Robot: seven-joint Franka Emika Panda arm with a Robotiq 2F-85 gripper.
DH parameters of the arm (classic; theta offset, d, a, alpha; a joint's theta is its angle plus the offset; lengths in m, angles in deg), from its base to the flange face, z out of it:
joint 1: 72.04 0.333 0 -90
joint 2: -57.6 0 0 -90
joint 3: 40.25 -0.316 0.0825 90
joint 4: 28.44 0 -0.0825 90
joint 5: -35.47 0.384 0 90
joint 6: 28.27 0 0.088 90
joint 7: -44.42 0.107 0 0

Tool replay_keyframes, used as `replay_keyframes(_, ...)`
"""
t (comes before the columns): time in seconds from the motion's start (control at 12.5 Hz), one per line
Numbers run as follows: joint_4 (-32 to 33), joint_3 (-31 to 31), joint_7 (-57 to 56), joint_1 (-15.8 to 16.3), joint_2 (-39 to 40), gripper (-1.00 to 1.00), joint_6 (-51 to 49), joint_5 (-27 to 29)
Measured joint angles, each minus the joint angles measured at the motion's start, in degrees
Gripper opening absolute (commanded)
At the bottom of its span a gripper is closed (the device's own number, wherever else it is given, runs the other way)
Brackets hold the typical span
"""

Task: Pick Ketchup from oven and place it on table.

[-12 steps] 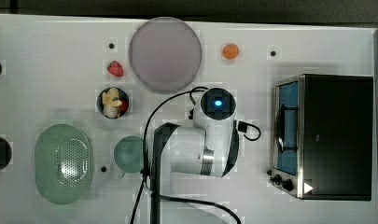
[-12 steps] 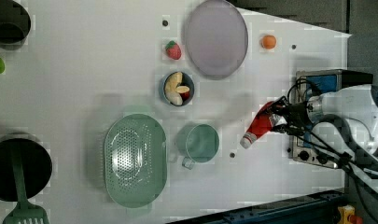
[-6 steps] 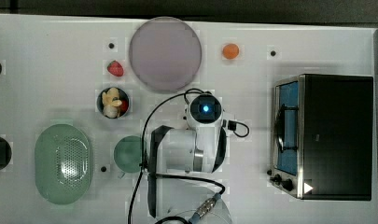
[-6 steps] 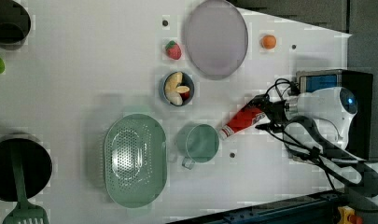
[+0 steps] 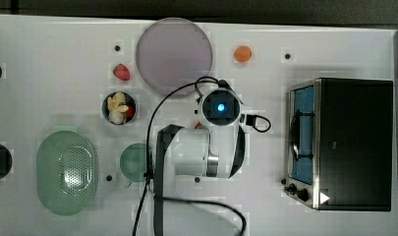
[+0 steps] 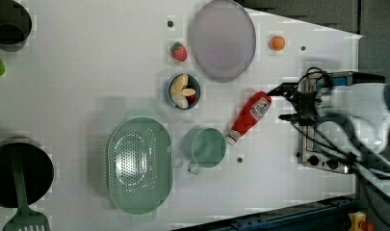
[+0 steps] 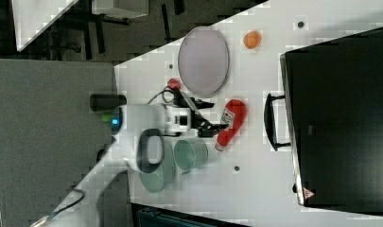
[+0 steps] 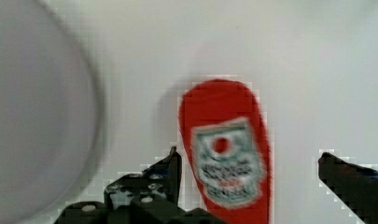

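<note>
Ketchup point(image 6: 249, 117) is lying flat on the table point(image 6: 86, 86) between the mug point(image 6: 205, 147) and oven point(image 5: 341, 142), gripper point(image 8: 247, 186) wide open above it. My worry: it rolls

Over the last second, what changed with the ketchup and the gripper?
The gripper carried the ketchup away from the oven, toward the left view's left, then opened and let it go. The bottle now lies on the table, cap near the green cup, below the open fingers. The purple plate, bowl, colander and oven stayed put.
</note>
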Motion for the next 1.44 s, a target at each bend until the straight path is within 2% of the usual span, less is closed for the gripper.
replay_keyframes(0.16,-8.06,0.21,0.00,0.93,-7.29,1.00,-6.01,1.96)
replay_keyframes(0.24,-11.30,0.43,0.00,1.04,-9.04,1.00,-8.39,1.03)
replay_keyframes(0.32,-17.07,1.45,0.00,0.71,-10.44,1.00,-15.11,1.18)
replay_keyframes(0.48,-18.52,1.43,0.04,-0.72,-11.31,1.00,-17.21,-0.43)
replay_keyframes(0.56,-21.54,1.39,0.04,-0.63,-10.12,1.00,-22.93,-0.75)
replay_keyframes(0.72,-22.38,1.78,0.04,0.14,-10.47,1.00,-28.66,-0.82)
replay_keyframes(1.2,-33.80,0.80,0.62,1.48,-9.93,1.00,-45.51,-1.70)
replay_keyframes(1.44,-38.50,0.36,1.06,1.48,-11.39,1.00,-48.05,-1.43)
